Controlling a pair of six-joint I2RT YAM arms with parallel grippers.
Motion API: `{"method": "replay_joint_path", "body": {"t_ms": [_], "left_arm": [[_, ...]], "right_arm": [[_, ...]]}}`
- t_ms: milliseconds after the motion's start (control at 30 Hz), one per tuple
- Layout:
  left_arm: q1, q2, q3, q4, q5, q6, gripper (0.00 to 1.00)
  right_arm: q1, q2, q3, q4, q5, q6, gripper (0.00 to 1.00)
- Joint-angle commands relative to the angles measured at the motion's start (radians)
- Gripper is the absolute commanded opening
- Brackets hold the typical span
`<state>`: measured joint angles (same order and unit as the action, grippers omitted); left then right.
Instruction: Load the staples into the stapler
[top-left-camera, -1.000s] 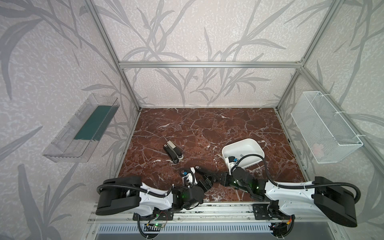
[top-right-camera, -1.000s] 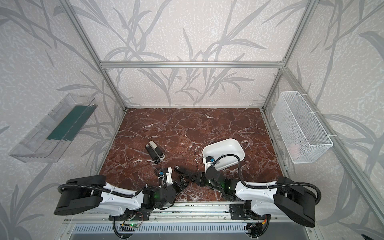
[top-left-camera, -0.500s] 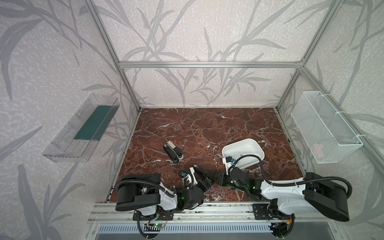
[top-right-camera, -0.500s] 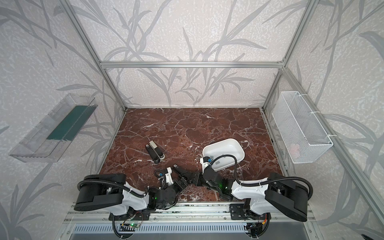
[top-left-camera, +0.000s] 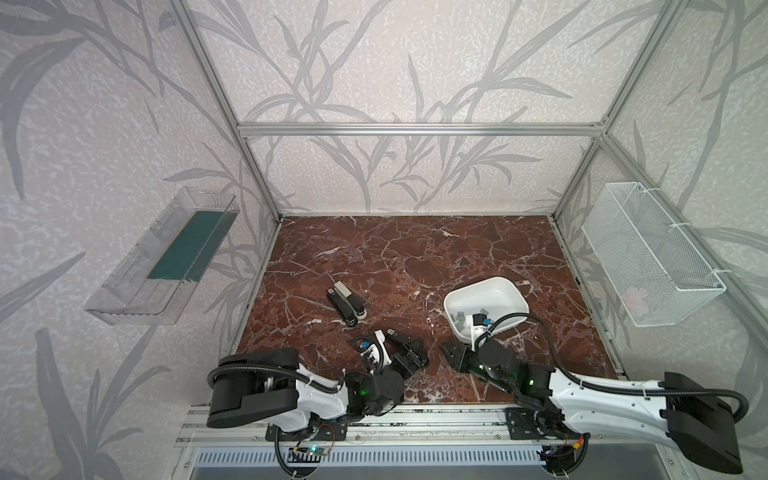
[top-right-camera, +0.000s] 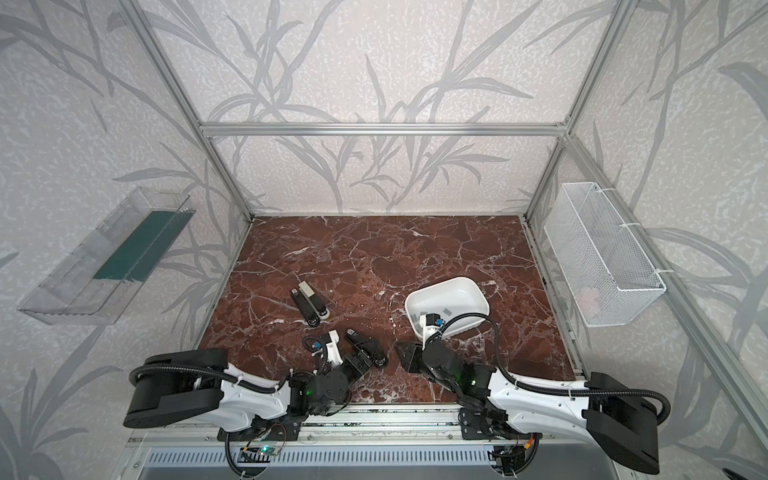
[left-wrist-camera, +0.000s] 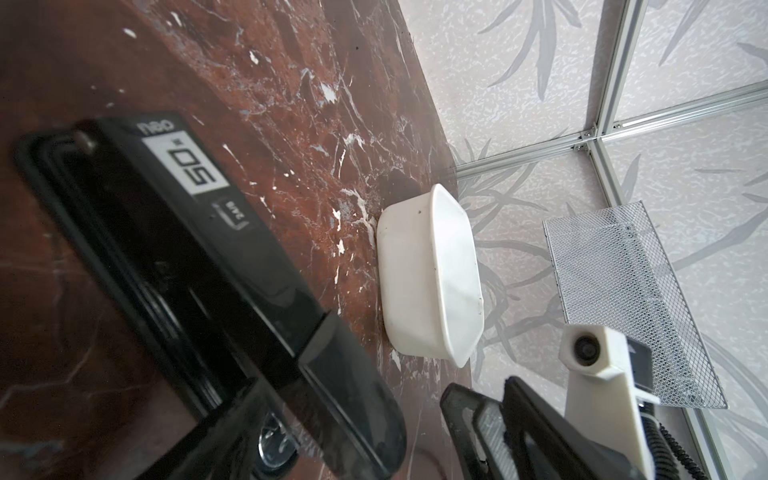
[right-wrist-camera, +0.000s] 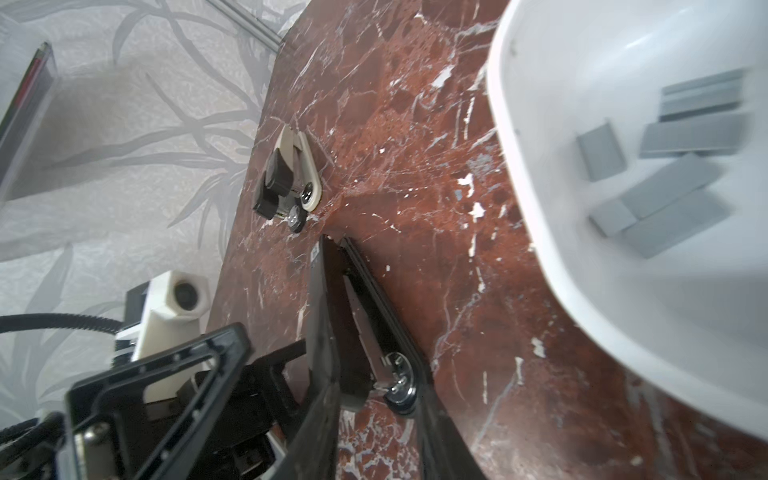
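Right wrist view showed the staples (right-wrist-camera: 673, 166) lying loose in the white tub (right-wrist-camera: 523, 199) on the counter (right-wrist-camera: 415, 124), near the right gripper (top-left-camera: 454, 354), whose fingers stood nearly together; whether they pinched anything could not be told. Left gripper (top-left-camera: 409, 353) fingers stood wide open by the black stapler (left-wrist-camera: 199, 249), apart from the tub.

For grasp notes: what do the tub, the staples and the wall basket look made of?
Tub: likely plastic; white, smooth, with soft glossy highlights.
Staples: probably metal; flat, dull grey strips.
Basket: white-coated wire mesh with a see-through grid.
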<state>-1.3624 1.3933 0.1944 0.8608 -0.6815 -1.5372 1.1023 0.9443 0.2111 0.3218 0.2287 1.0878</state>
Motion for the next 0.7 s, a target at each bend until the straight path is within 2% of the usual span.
{"method": "replay_joint_path", "body": {"t_ms": [0,533,667], "left_arm": [[0.017,-0.014,0.033,-0.093,0.012,0.011,0.91],[0.06,0.167,0.039,0.123,0.081,-0.003,0.9],[0.073,0.253,0.014,0.267,0.084,-0.011,0.86]], "right_arm": [[-0.002,-0.032,-0.012,-0.086,0.045,-0.006,0.33],[-0.002,-0.088,-0.012,-0.134,0.055,-0.022,0.33],[-0.002,-0.093,-0.013,-0.14,0.054,-0.023,0.33]]}}
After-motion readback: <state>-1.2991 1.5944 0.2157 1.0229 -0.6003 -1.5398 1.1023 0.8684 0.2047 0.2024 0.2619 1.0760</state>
